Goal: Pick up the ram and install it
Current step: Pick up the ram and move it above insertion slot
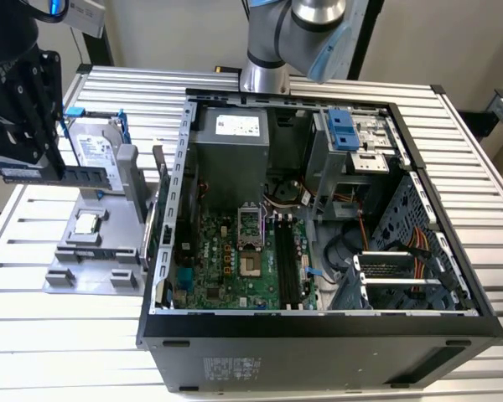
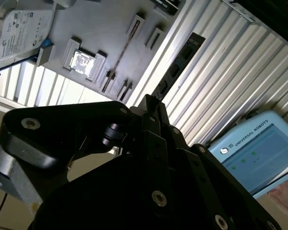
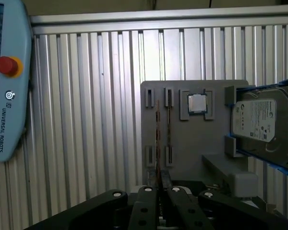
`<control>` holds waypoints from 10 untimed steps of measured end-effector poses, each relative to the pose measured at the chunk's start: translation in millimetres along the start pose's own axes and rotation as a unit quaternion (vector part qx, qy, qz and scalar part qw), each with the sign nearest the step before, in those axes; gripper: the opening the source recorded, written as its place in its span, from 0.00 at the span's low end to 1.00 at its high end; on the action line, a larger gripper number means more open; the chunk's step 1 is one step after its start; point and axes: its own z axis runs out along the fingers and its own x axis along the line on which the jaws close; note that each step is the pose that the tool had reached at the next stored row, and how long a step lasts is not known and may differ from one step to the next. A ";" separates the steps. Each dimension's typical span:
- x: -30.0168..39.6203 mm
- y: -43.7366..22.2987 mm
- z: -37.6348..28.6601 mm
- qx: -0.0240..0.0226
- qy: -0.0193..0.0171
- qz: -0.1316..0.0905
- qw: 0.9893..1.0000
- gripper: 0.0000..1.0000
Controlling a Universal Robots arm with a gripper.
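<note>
- Black two-fingered claw (image 1: 40, 161) clamped shut on the ram (image 1: 84, 177), a long, thin, dark green-blue circuit-board stick, with the fingers pressed against its flat faces.
- Held the ram roughly level above the grey plastic holder tray (image 1: 96, 272), apparently clear of it, though contact was hard to judge.
- Appeared edge-on in the first wrist view, as a thin line (image 3: 157, 136) running out from the fingertips (image 3: 149, 194) over the tray's narrow slots.
- Also on the tray: a silver hard drive (image 1: 93, 152) with a white label, and a small square silver processor chip (image 1: 87, 223).
- To the exterior view's right of the tray stood an open black computer case (image 1: 318, 335) with a green motherboard (image 1: 222, 272), on the ribbed aluminium table (image 1: 67, 343).
</note>
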 end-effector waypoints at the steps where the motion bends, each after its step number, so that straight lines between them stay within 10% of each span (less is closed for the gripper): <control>1: 0.0 -0.4 0.0 0.000 0.000 0.000 1.000 0.00; 10: -0.5 -8.6 -0.2 0.000 0.000 0.000 1.000 0.00</control>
